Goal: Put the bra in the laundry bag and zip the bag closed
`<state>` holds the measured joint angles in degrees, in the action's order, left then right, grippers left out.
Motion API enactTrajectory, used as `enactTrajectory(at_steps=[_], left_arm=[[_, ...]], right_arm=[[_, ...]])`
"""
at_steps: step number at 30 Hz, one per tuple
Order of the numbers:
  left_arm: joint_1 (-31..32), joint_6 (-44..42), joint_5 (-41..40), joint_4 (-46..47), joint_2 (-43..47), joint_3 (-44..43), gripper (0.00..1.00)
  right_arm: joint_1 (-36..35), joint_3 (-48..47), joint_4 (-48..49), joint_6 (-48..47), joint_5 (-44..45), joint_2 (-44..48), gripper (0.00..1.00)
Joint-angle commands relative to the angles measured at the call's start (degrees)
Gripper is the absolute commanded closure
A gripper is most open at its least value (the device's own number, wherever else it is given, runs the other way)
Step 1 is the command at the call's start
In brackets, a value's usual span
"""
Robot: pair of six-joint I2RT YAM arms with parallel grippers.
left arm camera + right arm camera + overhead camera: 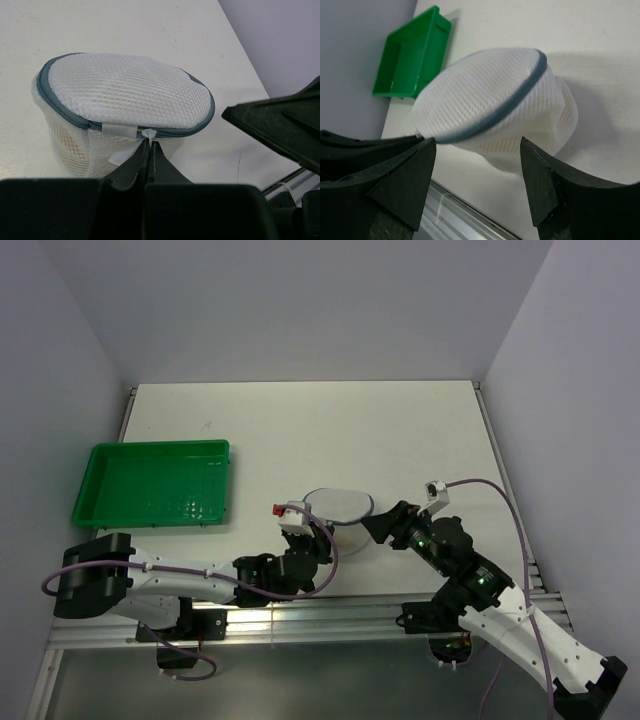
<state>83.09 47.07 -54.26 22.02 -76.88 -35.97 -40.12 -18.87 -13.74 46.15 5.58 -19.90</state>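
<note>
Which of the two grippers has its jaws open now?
The right gripper: its jaws stand apart, near the laundry bag. The left gripper is shut, pinching the bag's white zipper pull.

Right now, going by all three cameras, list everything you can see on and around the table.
table: one, white, fills the workspace
tray: one, green plastic, left side of the table
laundry bag: one, white mesh with grey-blue zipper trim, near edge of the table between the two arms
bra: one, yellowish, seen only faintly through the mesh of the bag's lower half
zipper pull: one, white, on the bag's trim facing the left arm
arms: two, black and white, left arm and right arm at the near edge
left fingers: black, shut on the zipper pull
right fingers: black, open, just off the bag's right side
</note>
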Motion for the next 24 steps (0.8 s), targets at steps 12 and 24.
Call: enactTrajectory(at_steps=[12,24], left_arm=[[-0.65,0.13,5.48,6.8,-2.31,-2.0,1.0],[-0.65,0.39,6.8,8.57,-1.25,0.11,1.0]], right_arm=[[-2.68,-1.25,10.29,5.7,-9.62,-5.49,0.19],[-2.6,-0.2,11.8,5.8,-1.9,-10.42,0.81]])
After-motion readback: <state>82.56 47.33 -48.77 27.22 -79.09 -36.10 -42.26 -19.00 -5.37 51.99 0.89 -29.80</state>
